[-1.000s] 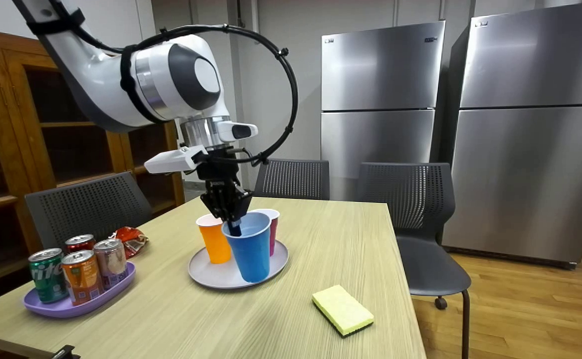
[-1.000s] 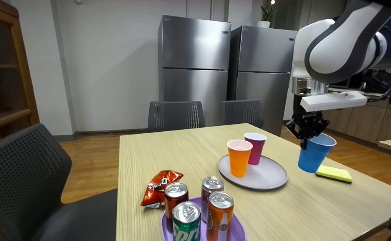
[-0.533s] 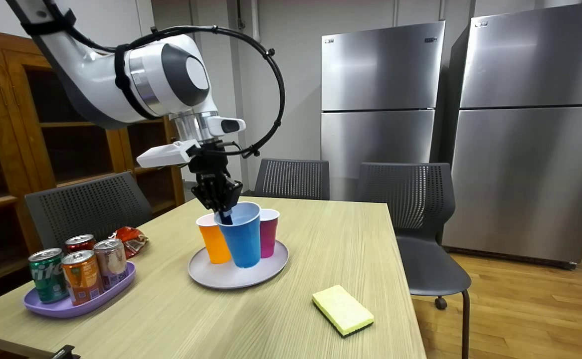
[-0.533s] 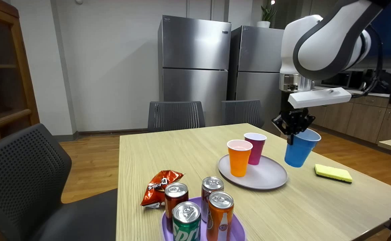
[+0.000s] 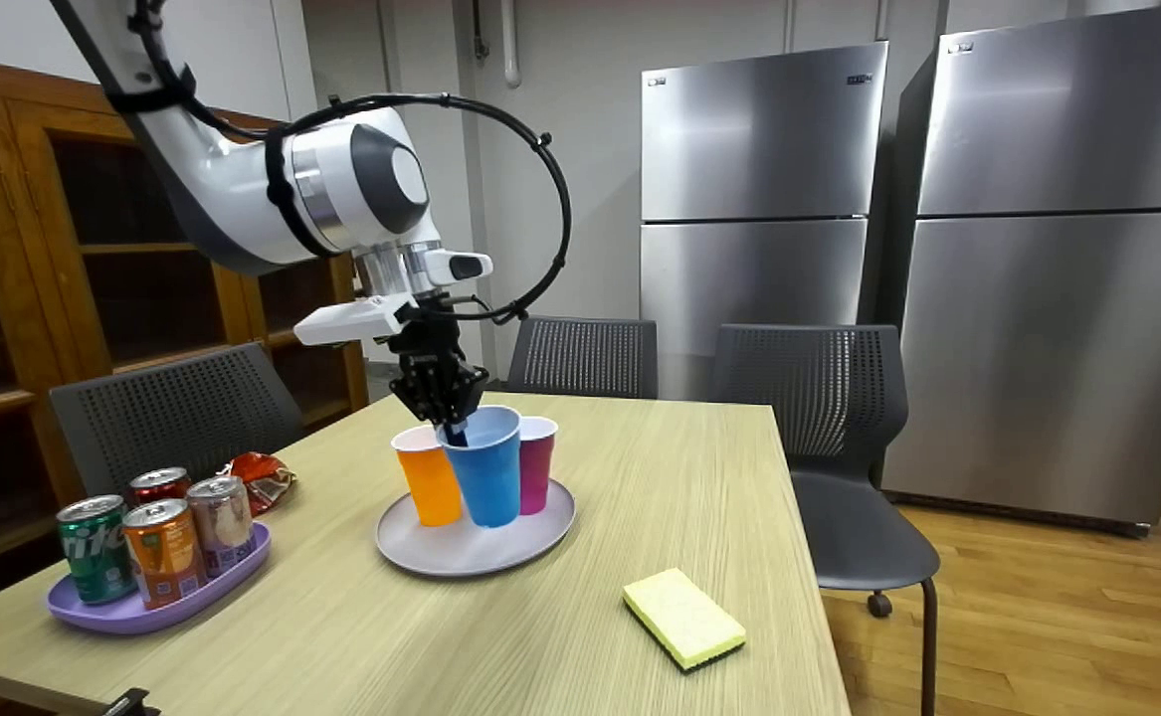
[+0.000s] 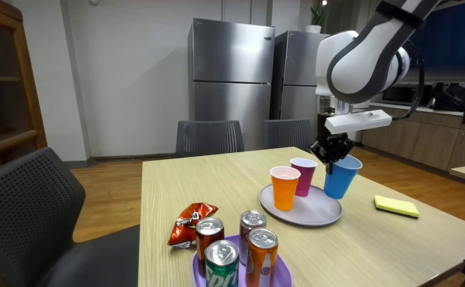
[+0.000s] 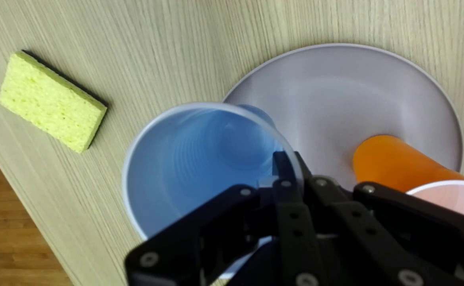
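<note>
Above a pale tabletop (image 5: pixel 660 477), well in from its right edge as both exterior views show it, a gripper (image 7: pixel 292 163) is clamped on the rim of a blue cup (image 7: pixel 200 171), one finger inside, one outside. From the jaws, the cup's mouth lies toward that edge, near which a sponge (image 7: pixel 51 99) lies. In an exterior view the cup's long axis tilts: mouth outward, base toward a plate (image 6: pixel 316 213) that bears an orange cup (image 6: pixel 283 195) and, nearer the far edge, a pink cup (image 6: pixel 305 179). Whether base and plate touch cannot be told. Half a second ago that view showed them apart; now the base overlaps the plate's rim.
</note>
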Available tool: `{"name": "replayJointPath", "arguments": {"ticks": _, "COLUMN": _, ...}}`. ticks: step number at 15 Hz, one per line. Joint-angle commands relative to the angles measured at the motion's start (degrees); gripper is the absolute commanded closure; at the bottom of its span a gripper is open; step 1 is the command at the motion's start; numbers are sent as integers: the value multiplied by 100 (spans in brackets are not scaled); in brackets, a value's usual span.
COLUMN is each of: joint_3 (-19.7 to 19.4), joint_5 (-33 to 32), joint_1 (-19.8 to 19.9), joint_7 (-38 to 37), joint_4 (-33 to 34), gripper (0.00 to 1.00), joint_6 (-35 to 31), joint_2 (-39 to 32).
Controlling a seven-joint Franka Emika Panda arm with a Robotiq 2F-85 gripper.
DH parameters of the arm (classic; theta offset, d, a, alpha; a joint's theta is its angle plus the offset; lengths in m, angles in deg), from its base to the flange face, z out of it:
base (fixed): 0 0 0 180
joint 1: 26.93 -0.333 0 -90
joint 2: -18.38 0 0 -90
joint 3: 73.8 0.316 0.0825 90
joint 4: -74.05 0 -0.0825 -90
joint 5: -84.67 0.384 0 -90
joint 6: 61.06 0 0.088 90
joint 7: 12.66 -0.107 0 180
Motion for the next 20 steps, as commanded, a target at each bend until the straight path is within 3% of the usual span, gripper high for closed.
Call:
{"name": "replayJointPath", "arguments": {"ticks": 1, "joint_3": -3, "joint_5": 97, "joint_1": -147, "joint_7": 241, "joint_4": 499, "gripper": 100, "joint_6": 189, "joint_2": -449}}
{"name": "replayJointPath", "arguments": {"ticks": 14, "joint_3": -154, "joint_5": 180, "joint_1": -399, "joint_7": 464, "joint_4": 1101, "gripper": 100, "joint_6": 336, "joint_2": -1222}}
{"name": "replayJointPath", "arguments": {"ticks": 15, "joint_3": -161, "joint_5": 180, "joint_1": -411, "joint_7": 466, "joint_4": 1119, "gripper": 97, "joint_6": 348, "joint_2": -1235}}
{"name": "replayJointPath", "arguments": {"ticks": 16, "joint_3": -163, "joint_5": 181, "joint_1": -419, "joint_7": 472, "joint_4": 1133, "gripper": 72, "joint_6": 358, "joint_2": -1242}}
{"name": "replayJointPath", "arguments": {"ticks": 18, "joint_3": -158, "joint_5": 196, "joint_1": -428, "joint_7": 485, "joint_4": 1125, "gripper": 68, "joint_6": 369, "joint_2": -1213}}
{"name": "replayJointPath", "arguments": {"ticks": 20, "joint_3": -164, "joint_5": 183, "joint_1": -441, "joint_7": 473, "joint_4": 1088, "gripper": 54, "joint_6": 365, "joint_2": -1155}}
